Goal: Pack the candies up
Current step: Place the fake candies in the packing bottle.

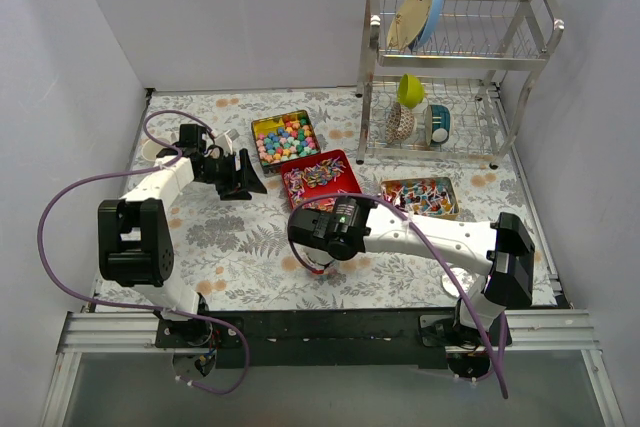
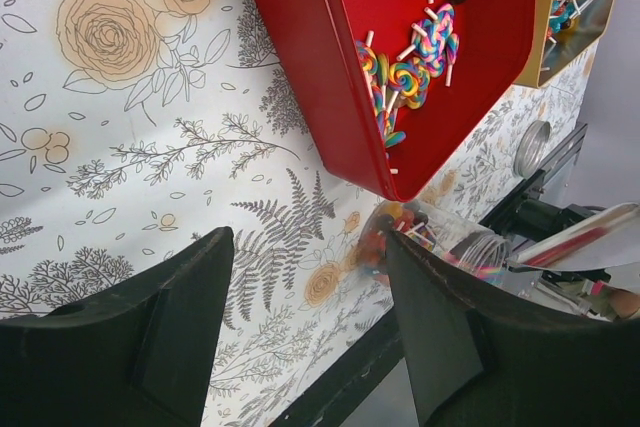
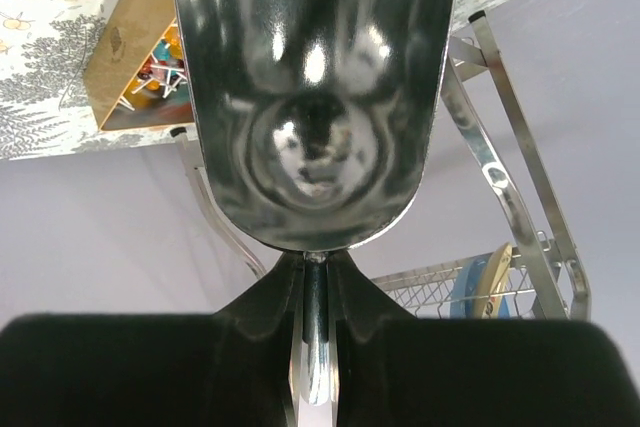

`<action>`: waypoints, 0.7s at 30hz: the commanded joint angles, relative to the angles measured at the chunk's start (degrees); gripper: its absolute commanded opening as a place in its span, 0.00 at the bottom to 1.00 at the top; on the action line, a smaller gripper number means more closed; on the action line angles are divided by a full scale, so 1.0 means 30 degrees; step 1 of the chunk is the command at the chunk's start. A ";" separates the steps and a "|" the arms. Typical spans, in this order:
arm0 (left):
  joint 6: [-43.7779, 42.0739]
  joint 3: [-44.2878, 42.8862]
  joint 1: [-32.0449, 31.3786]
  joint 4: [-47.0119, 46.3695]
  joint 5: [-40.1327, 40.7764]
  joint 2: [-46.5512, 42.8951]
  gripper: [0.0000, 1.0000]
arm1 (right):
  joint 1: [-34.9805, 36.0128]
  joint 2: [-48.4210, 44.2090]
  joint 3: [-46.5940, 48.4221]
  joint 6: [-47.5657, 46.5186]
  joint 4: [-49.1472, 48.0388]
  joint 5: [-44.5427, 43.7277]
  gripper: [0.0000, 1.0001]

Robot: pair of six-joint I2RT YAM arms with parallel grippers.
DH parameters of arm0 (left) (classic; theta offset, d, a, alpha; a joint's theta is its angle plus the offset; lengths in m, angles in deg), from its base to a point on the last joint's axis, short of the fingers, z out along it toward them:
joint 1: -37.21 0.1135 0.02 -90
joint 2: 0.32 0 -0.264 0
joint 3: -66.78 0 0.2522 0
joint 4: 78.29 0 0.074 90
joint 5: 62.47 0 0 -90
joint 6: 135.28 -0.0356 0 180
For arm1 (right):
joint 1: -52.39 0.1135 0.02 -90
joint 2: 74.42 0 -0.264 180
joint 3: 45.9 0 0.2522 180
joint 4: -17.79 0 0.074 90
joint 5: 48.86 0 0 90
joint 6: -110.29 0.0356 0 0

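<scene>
**Q:** Report both pincers.

**A:** I read the left gripper (image 2: 305, 342) as partly open, with nothing between its fingers. It hangs low over the table (image 2: 130, 147), near the red tin (image 2: 320, 67) and aimed toward that tin's near corner. The right gripper (image 3: 316, 347) is clamped on the handle of the metal scoop (image 3: 315, 97), with the bowl projecting forward. No candy shows on the bowl face I can see.

**Q:** Where are the candies?

**A:** The candies (image 1: 286, 136) are sorted by type. Pastel balls are in the yellow tin (image 1: 254, 135), swirl lollipops in the red tin, and ball lollipops in the gold tin (image 3: 120, 57). A few more lie inside the glass cup (image 2: 440, 242), just off the red tin's corner and close to the scoop. I cannot tell whether the cup is upright or tipped.

**Q:** Why this arrangement?

**A:** Gripping the handle end leaves the fingers clear of the bowl. The right wrist view shows the table overhead, so I judge the wrist inverted, a discharge attitude at the cup. The open left gripper is placed where it could steady the cup. The risk is spillage onto the table if the bowl sits off the rim.
</scene>
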 commanded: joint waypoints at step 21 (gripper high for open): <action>0.6676 0.4502 -0.1796 -1.0835 -0.9511 -0.6954 0.00 | -0.4851 0.3749 0.8762 0.4274 -0.0020 0.8088 0.01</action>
